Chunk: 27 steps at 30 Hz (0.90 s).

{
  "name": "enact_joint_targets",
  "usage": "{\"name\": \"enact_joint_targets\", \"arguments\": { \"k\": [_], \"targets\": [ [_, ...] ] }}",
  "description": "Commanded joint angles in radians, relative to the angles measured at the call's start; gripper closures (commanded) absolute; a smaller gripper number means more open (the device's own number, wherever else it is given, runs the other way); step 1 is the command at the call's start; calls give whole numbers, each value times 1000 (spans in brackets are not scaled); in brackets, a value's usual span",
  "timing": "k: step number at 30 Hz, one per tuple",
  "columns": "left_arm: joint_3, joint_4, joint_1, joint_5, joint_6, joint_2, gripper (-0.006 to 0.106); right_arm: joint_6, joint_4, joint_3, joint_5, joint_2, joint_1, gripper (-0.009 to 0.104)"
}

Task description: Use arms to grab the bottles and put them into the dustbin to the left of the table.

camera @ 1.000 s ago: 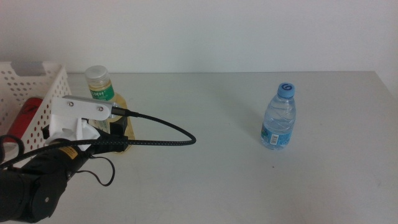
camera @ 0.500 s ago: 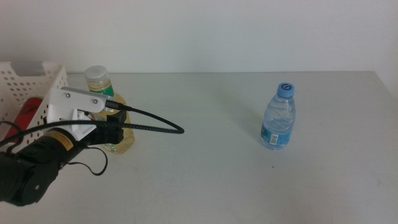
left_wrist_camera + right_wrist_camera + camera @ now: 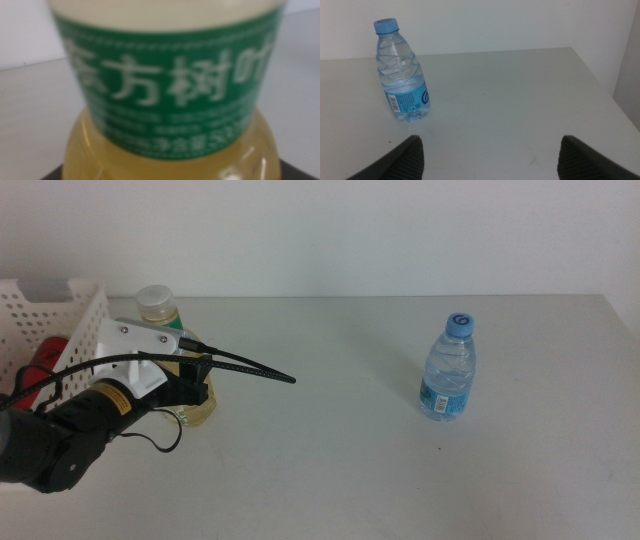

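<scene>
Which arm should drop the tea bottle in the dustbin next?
Left. Its end effector is already at the tea bottle, whose label fills the left wrist view, right beside the dustbin. The right end effector waits open, facing the water bottle.

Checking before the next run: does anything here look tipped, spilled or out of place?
Nothing stands out. The tea bottle stands upright at the left claw, the water bottle upright alone, capped. No spill on the table.
</scene>
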Motion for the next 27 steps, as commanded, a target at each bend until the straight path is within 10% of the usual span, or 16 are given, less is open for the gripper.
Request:
{"name": "enact_joint_targets", "arguments": {
  "k": [1, 10, 18, 27],
  "targets": [
    [-24, -8, 3, -82, -17, -56, 47, -12, -9, -10, -79, -21, -4, 1],
    [-122, -7, 2, 401, -116, -249, 102, -12, -9, -10, -79, -21, -4, 1],
    [-452, 64, 0, 1036, -173, -404, 102, -12, -9, -10, -79, -21, -4, 1],
    [-857, -588, 88, 1605, 606, -395, 102, -12, -9, -10, -79, -21, -4, 1]
  ]
}}
